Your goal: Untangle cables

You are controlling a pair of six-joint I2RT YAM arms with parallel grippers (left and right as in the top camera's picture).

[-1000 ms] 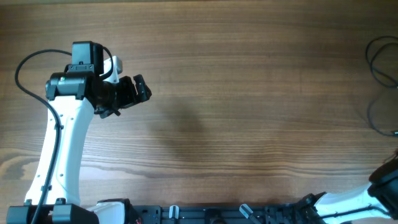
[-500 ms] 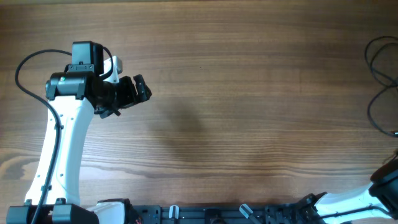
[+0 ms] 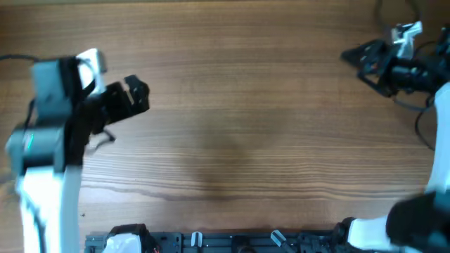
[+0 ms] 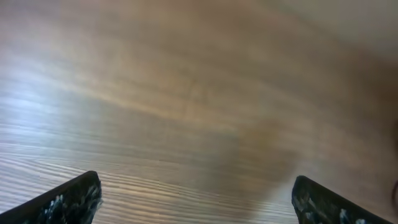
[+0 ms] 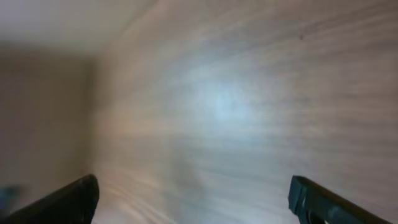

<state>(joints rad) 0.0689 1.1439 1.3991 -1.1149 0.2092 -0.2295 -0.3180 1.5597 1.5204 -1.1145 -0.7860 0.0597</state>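
Note:
A thin black loop of the cables (image 3: 420, 131) shows at the table's right edge; most of it is hidden under my right arm. My right gripper (image 3: 354, 59) hangs at the upper right, pointing left, left of the cables and apart from them. In the right wrist view it (image 5: 193, 194) stands open over blurred bare wood, its fingertips (image 5: 69, 200) wide apart. My left gripper (image 3: 139, 94) is at the far left, pointing right. In the left wrist view it (image 4: 196, 194) is open with only wood between the fingertips (image 4: 73, 199). A bit of black cable shows at the right edge of the left wrist view.
The wooden table (image 3: 239, 133) fills the overhead view. A black rail (image 3: 232, 242) with the arm bases runs along the near edge. The left arm's white link (image 3: 42, 204) rises at the lower left. All views are motion-blurred.
My right arm has swung from the lower right corner up to the upper right, over the cables. My left arm has shifted left and its gripper sits slightly higher in the view.

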